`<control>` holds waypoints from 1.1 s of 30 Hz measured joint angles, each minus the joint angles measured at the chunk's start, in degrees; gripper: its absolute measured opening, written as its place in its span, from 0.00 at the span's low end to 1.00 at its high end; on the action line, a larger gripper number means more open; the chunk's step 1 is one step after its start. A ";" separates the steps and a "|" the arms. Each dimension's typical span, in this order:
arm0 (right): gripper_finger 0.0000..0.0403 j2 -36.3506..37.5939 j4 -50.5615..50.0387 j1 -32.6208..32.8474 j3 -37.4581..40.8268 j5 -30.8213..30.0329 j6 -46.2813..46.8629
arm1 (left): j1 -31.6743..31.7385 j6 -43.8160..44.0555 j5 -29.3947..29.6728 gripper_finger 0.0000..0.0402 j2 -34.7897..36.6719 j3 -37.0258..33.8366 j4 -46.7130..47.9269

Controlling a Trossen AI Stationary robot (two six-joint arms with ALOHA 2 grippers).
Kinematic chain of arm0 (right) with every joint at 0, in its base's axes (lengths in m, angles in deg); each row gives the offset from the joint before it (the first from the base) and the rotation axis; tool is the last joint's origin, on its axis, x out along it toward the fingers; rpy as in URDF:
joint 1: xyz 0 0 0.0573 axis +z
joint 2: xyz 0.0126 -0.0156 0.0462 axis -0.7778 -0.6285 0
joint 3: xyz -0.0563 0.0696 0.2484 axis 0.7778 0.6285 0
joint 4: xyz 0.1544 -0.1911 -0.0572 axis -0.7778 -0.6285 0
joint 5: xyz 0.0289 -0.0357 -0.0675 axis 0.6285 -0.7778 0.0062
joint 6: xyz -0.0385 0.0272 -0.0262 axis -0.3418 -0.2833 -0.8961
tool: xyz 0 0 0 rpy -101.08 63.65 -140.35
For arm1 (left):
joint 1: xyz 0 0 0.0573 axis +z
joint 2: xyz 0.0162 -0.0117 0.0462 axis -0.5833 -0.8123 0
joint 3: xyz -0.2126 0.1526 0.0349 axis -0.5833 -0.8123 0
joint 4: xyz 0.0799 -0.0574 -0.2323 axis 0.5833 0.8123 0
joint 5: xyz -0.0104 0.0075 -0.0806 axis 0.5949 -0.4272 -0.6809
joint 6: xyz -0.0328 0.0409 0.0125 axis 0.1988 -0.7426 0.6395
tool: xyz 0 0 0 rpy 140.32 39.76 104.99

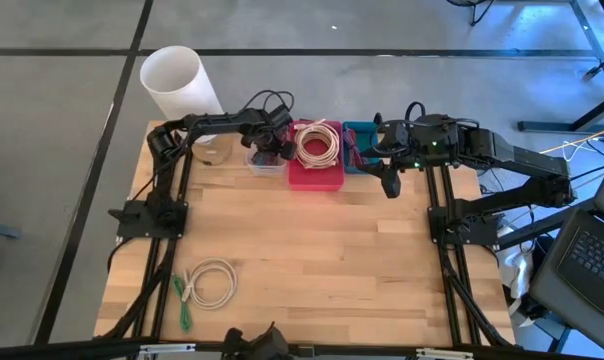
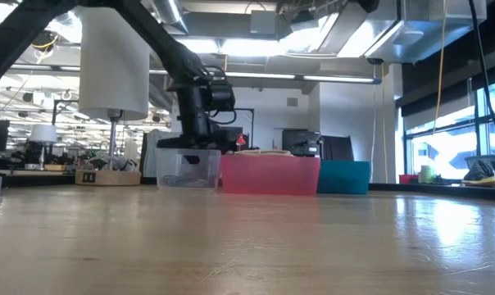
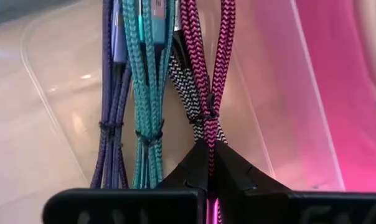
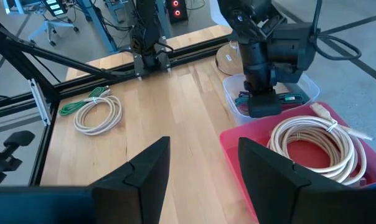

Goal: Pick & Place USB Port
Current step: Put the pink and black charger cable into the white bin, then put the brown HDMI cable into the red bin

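Left gripper: clenched on pink braided cable inside clear bin (purple, teal cables alongside)
Right gripper: released, above tabletop beside teal bin

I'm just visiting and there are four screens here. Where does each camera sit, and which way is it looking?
High view: overhead, straight down; both arms, left gripper in the clear bin, right gripper beside the teal bin.
Low view: tabletop level, facing the bins; left arm only.
Left wrist view: down into the clear bin; shut fingers pinch the pink cable.
Right wrist view: across the table; own open fingers.
Shared: the white cable coil shows in the right wrist and high views.
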 joint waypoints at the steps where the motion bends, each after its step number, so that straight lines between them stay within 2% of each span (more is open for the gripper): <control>1: 0.48 0.00 0.00 0.00 0.00 0.00 0.00 | 0.00 0.00 0.36 0.01 0.03 0.00 -0.47; 4: 0.48 0.00 0.00 0.00 0.00 0.00 0.30 | -0.02 -0.01 0.24 0.06 0.54 -0.09 -2.10; 13: 0.48 0.00 -0.02 0.00 0.00 0.02 0.44 | -0.02 -0.07 0.21 0.34 1.03 -0.07 -3.16; 17: 0.48 0.00 -0.04 0.00 0.00 0.30 0.42 | 0.00 -0.07 -0.84 0.43 1.03 -0.07 -3.02; 21: 0.48 0.00 -0.33 0.00 0.00 0.63 0.44 | -0.17 -0.36 -1.62 0.46 2.75 -0.09 -3.03; 27: 0.48 0.00 -2.90 0.00 0.00 0.63 0.72 | -2.19 -0.71 -0.04 0.47 10.45 -0.09 -1.66; 30: 0.48 0.33 -4.48 0.00 0.00 0.61 1.05 | -5.83 -2.74 -0.50 0.47 16.00 -0.02 1.64; 33: 0.48 1.17 -6.18 0.00 0.00 0.26 1.16 | -12.39 -3.91 -0.26 0.46 21.79 -1.01 6.36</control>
